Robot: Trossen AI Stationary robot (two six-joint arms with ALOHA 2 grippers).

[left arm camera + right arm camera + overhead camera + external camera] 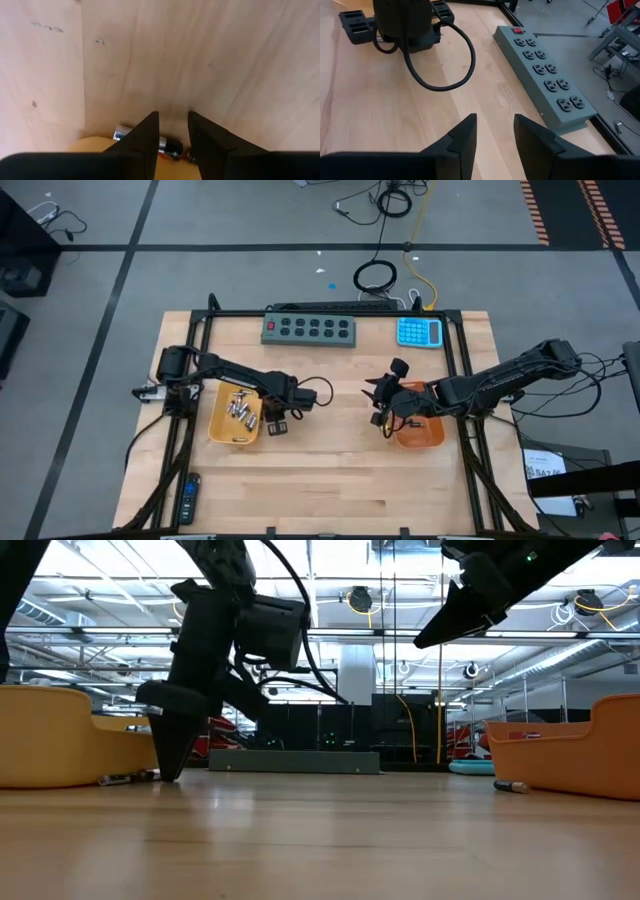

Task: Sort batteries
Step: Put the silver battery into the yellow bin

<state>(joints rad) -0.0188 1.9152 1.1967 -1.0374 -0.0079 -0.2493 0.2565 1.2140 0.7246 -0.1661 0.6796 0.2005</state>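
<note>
1. The left gripper [276, 423] is down at the table [330, 470], just right of the yellow tray [220, 430]. Its fingers [145, 142] stand slightly apart over a battery [150, 137] lying on the wood against the tray's edge; whether they pinch it yet I cannot tell.
2. Several silvery batteries [240, 408] lie loose inside the yellow tray.
3. The right gripper [385, 412] hangs raised beside the left edge of the orange tray [425, 435], its fingers [465, 137] parted and holding nothing.
4. One dark battery [510, 786] lies on the table next to the orange tray.
5. Judged step: picking up the stray battery beside the yellow tray.
6. Next the left gripper needs to clamp it squarely, lift clear of the rim, and carry it to the tray for its kind.
</note>
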